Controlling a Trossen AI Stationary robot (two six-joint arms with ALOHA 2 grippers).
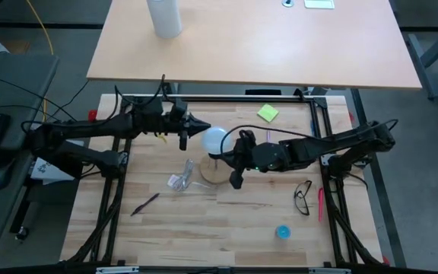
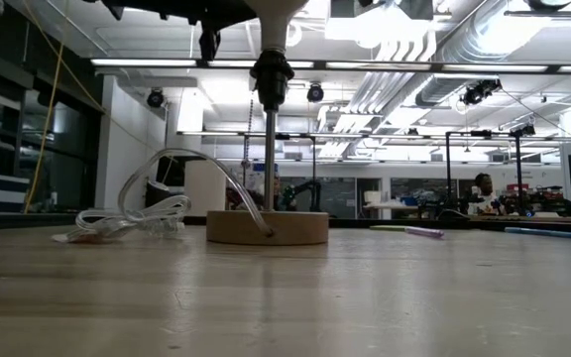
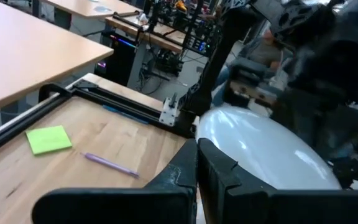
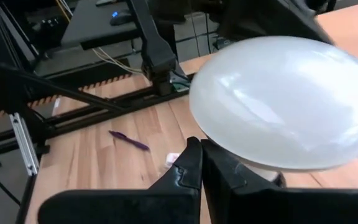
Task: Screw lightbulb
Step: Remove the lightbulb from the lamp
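Observation:
The white lightbulb (image 1: 215, 139) stands upright with its neck (image 2: 276, 25) in the black socket (image 2: 271, 74). The socket tops a thin post (image 2: 269, 149) on the round wooden disc (image 1: 210, 173). My left gripper (image 1: 204, 131) is shut, with its tips at the globe's left side; the globe is right of the middle in the left wrist view (image 3: 260, 149). My right gripper (image 1: 226, 152) is shut, with its tips by the globe's right lower side (image 4: 284, 106). My left gripper's shut fingertips (image 3: 197, 155) come level from the table's left and meet the globe's side (image 3: 216, 134); I cannot tell whether they press on it. My right gripper's shut fingertips (image 4: 196, 152) point from the table's right, just under the globe's widest edge (image 4: 229, 146); I cannot tell whether they touch it.
A clear cord (image 1: 181, 180) lies coiled left of the disc. A dark pen (image 1: 146, 203) lies at the near left and a green note (image 1: 268, 113) at the far side. Glasses (image 1: 303, 198), a red pen (image 1: 320, 204) and a blue cap (image 1: 282, 231) lie right. A white cylinder (image 1: 164, 17) stands on the far desk.

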